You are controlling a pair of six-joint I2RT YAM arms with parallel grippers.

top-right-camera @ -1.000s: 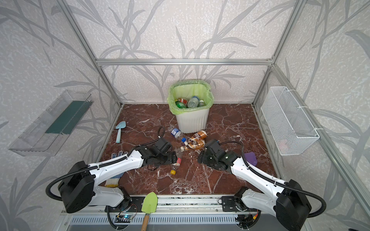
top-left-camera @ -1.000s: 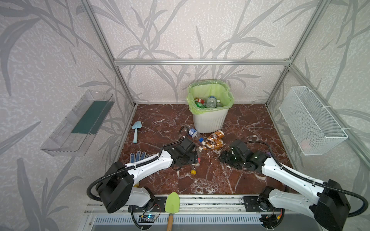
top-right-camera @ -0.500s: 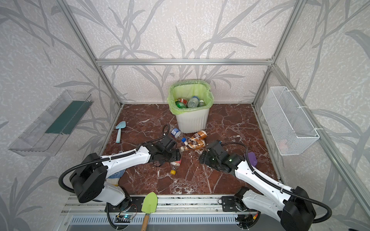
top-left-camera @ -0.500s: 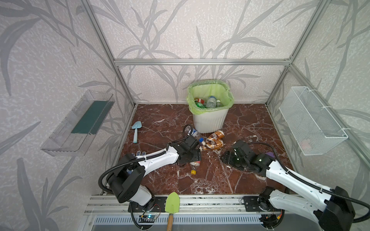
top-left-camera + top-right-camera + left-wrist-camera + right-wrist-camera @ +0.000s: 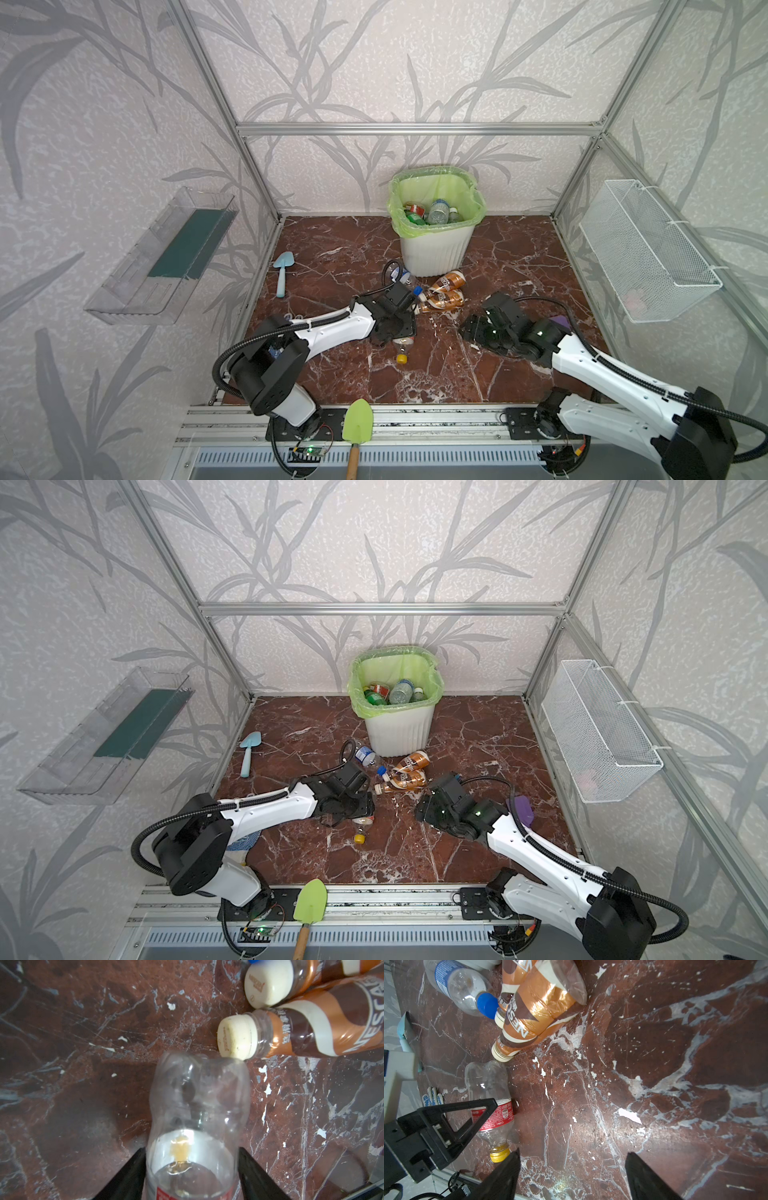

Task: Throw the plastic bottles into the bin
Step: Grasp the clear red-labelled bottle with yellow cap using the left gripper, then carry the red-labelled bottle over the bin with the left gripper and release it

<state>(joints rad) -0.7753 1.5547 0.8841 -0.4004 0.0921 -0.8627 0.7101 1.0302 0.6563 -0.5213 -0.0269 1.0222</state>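
A clear bottle with a red label and yellow cap (image 5: 402, 342) (image 5: 361, 821) lies on the marble floor. My left gripper (image 5: 192, 1150) (image 5: 395, 328) is closing on the clear bottle (image 5: 197, 1101), one black finger against each side. My right gripper (image 5: 573, 1153) (image 5: 471, 330) hovers open over bare floor to the right of that bottle (image 5: 488, 1084), holding nothing. Two brown-and-white wrapped bottles (image 5: 444, 291) (image 5: 537, 1001) and a clear blue-label bottle (image 5: 405, 277) (image 5: 456, 985) lie in front of the bin (image 5: 436, 249) (image 5: 399, 733). Inside the bin lie several bottles (image 5: 436, 210).
A blue spade (image 5: 282, 270) lies at the left. A green spade (image 5: 357, 419) rests on the front rail, and a purple one (image 5: 559, 322) shows behind my right arm. A glove (image 5: 430, 1099) lies under my left arm. A wire basket (image 5: 648, 253) and a clear tray (image 5: 162, 253) hang on the side walls.
My left gripper has come down over the red-label bottle and its jaws are closing in against it. My right gripper has hardly moved and stays open.
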